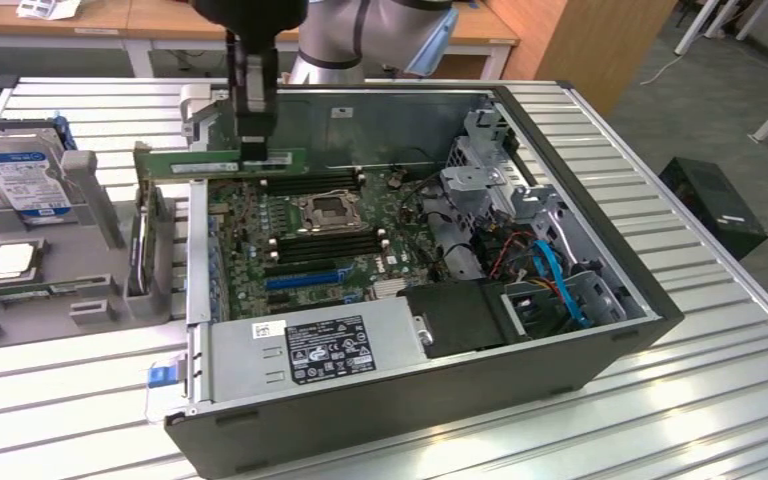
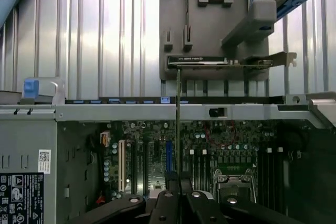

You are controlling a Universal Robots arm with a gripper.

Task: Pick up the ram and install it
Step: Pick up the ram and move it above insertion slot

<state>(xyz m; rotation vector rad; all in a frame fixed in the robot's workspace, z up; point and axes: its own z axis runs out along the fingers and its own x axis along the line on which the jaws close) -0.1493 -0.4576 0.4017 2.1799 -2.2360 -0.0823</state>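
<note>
My gripper (image 1: 253,152) hangs from above and is shut on the ram (image 1: 191,162), a long thin green stick held level and on edge. The stick hovers over the open computer case's rim on the exterior view's left, just short of the black memory slots (image 1: 311,182) beside the CPU socket (image 1: 327,210). In the wrist view the ram (image 2: 178,129) runs edge-on as a thin line out from my gripper (image 2: 179,190), crossing the case wall above the motherboard (image 2: 157,150). The memory slots (image 2: 197,163) lie just beside that line.
A grey parts tray (image 1: 91,300) on the exterior view's left holds a hard drive (image 1: 21,175), a CPU chip (image 1: 8,260) and an upright card with a metal bracket (image 1: 151,240). Inside the case (image 1: 624,330) are the power supply (image 1: 317,345), drive cages (image 1: 491,180) and cables.
</note>
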